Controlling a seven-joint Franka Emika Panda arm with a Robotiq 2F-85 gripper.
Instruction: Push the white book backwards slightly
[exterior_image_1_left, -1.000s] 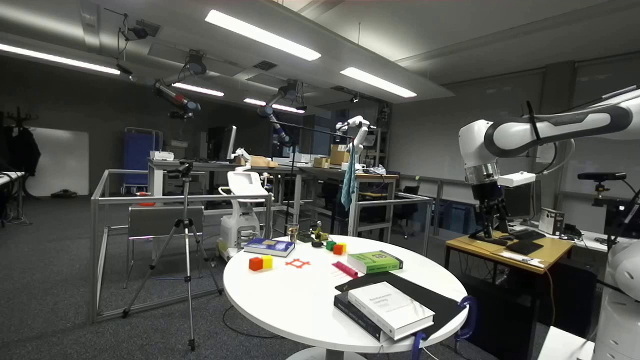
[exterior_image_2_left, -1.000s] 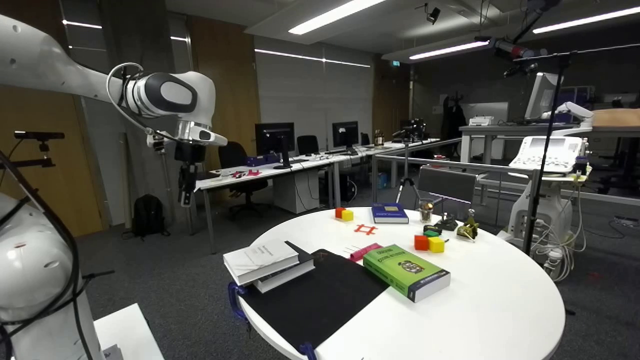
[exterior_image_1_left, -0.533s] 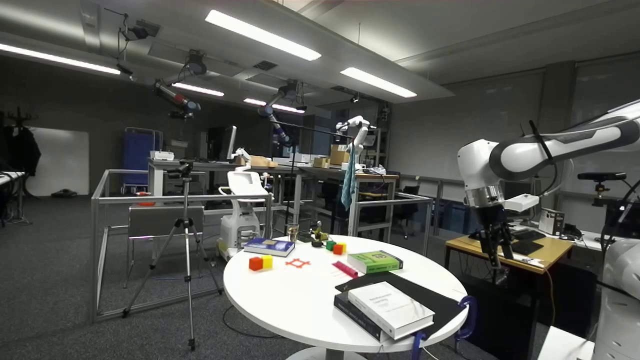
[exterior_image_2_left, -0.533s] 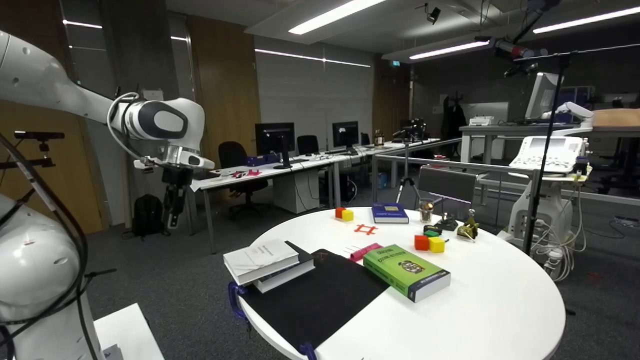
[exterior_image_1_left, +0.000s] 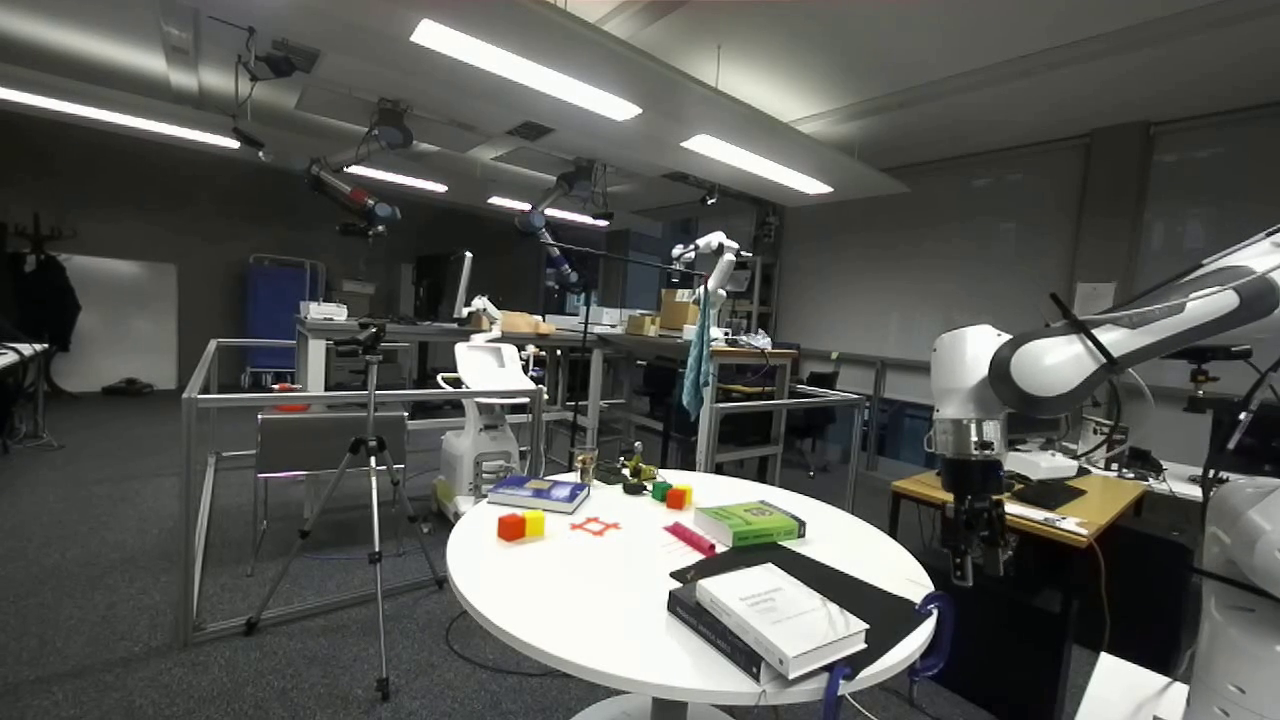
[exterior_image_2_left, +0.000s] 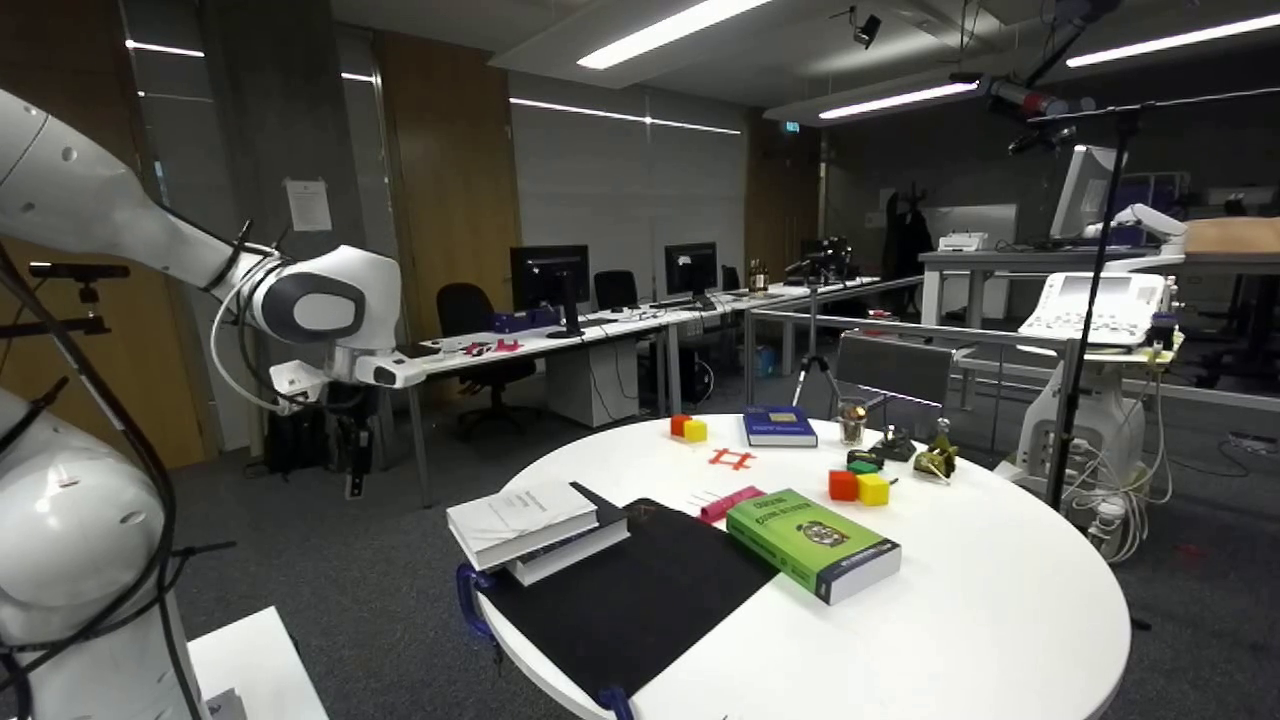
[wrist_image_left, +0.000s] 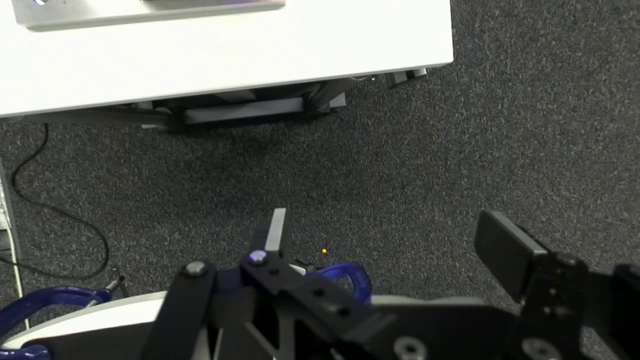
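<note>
Spread wide, the gripper (wrist_image_left: 387, 235) holds nothing; carpet (wrist_image_left: 390, 165) shows between its fingers (wrist_image_left: 505, 250) in the wrist view. Over the last second it has come down in both exterior views, and from a tilt it has swung to point nearly straight down. It hangs off the robot's side of the round table (exterior_image_1_left: 560, 600), touching nothing that I can see. A blue clamp (wrist_image_left: 362, 287) at the rim shows near one finger in the wrist view, so that looks like the first thing to steer clear of.

Next comes the white book (exterior_image_1_left: 780, 612), unmoved, near that rim. It lies on top of a dark book (exterior_image_1_left: 715, 637), offset from it. The gripper is well apart from both, so no push has begun. Its descent looks like an approach to the robot's side of the pile, the right side if "backwards" means away from the robot. The tips would need to meet the upper cover alone, or the dark book may slide too. They are not yet level with it, but still well above.

Farther off, the green book (exterior_image_1_left: 750, 523) and the blue book (exterior_image_1_left: 538, 493) are unmoved.
</note>
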